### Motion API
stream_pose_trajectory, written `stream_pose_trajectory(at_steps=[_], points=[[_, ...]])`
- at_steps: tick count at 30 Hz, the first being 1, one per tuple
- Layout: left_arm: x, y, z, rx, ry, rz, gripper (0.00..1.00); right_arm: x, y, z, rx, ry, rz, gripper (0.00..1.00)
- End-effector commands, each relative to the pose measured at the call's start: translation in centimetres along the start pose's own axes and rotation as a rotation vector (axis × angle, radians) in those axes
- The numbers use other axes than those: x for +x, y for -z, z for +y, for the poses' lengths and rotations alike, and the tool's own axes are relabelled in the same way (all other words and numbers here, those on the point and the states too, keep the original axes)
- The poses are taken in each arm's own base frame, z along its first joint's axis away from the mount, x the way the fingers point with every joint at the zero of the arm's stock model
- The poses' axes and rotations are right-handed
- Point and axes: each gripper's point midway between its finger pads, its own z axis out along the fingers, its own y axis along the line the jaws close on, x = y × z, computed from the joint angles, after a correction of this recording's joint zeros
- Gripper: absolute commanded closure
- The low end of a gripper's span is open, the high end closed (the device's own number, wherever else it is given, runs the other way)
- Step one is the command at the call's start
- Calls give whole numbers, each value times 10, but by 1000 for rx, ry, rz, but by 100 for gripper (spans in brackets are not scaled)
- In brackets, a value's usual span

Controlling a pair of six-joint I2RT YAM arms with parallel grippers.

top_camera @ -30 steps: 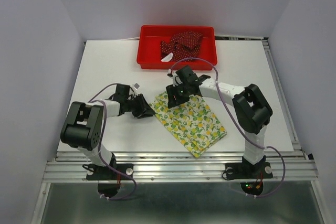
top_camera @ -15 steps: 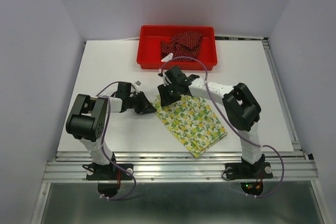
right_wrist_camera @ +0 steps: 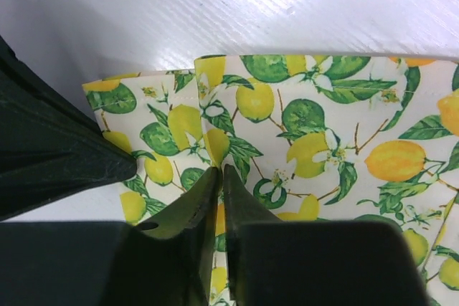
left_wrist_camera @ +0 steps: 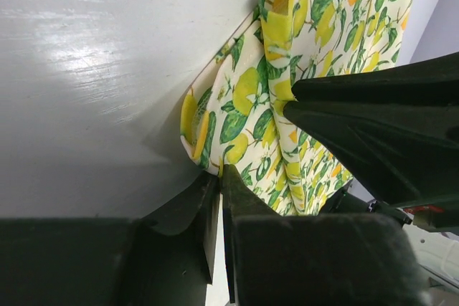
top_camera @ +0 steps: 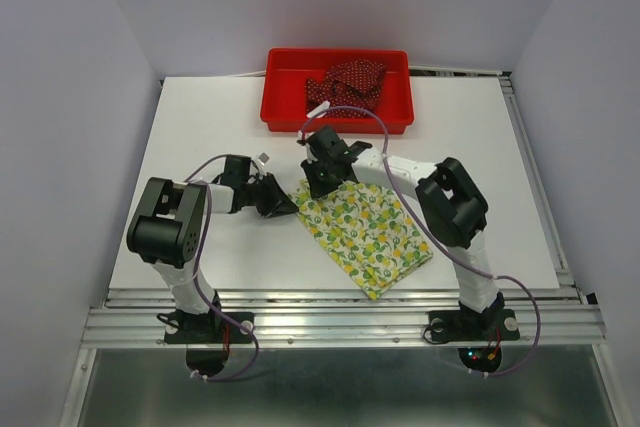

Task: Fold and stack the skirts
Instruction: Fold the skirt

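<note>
Nearest you, the cream lemon-print cloth skirt (top_camera: 365, 232) lies flat and slantwise on the white table (top_camera: 200, 127), one corner towards the front edge. It is spread out like that so you can fold it. At its left corner your left gripper (top_camera: 284, 208) sits low and is pinching a raised bit of hem between its black fingers (left_wrist_camera: 358, 127). A little farther back, your right gripper (top_camera: 321, 185) has its fingers (right_wrist_camera: 64, 163) drawn in on the far corner, apparently nipping the edge. I judge that holding both corners of one side lets you carry that side over evenly. Farthest off, the dark red white-dotted cloth skirt (top_camera: 345, 82) lies crumpled in the red plastic tray (top_camera: 285, 119), waiting its turn.
</note>
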Motion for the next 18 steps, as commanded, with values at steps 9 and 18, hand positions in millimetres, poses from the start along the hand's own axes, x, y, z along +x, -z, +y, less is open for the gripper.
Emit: stream_pose_trajectory(at_steps=[9, 18], points=[[-15, -7, 0, -11, -18, -22, 88, -17, 10, 12, -18, -7, -21, 99], [-16, -9, -1, -4, -18, -19, 100, -39, 32, 36, -105, -86, -93, 99]])
